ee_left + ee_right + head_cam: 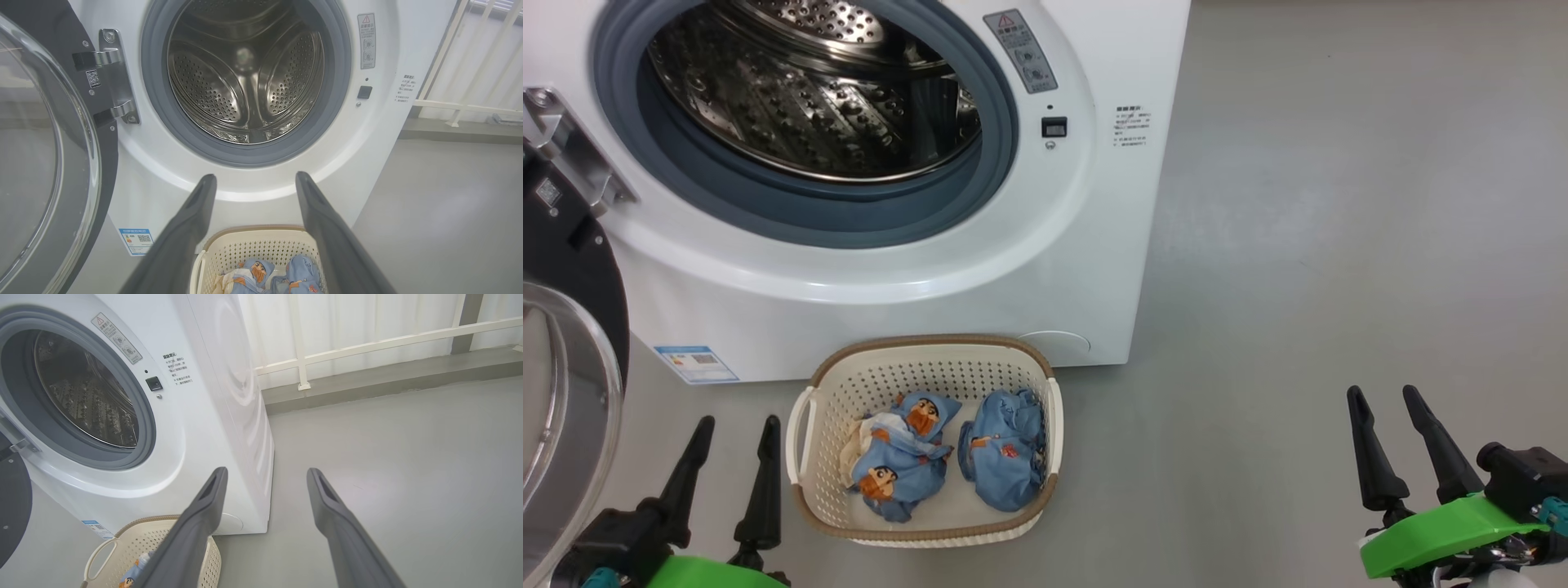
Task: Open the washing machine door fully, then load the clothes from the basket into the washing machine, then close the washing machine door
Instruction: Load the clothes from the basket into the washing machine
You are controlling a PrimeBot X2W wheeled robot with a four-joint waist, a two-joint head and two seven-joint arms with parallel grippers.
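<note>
The white washing machine (pixel 1045 269) stands with its steel drum (pixel 809 90) exposed. Its door (pixel 564 384), black-rimmed with a clear glass bowl, is swung wide to the left and also shows as the door (pixel 45 155) in the left wrist view. On the floor before the washer sits the cream basket (pixel 923 367) with two light-blue clothes (pixel 907 457) (pixel 1003 457) inside. My left gripper (pixel 734 425) is open, just left of the basket. Far to the right, over bare floor, my right gripper (pixel 1384 394) is open. Nothing is between either pair of fingers.
Grey floor (pixel 1339 245) stretches to the right of the washer. A white railing (pixel 367 347) and a low ledge run along the back wall. A blue label sticker (pixel 696 363) sits low on the washer's front.
</note>
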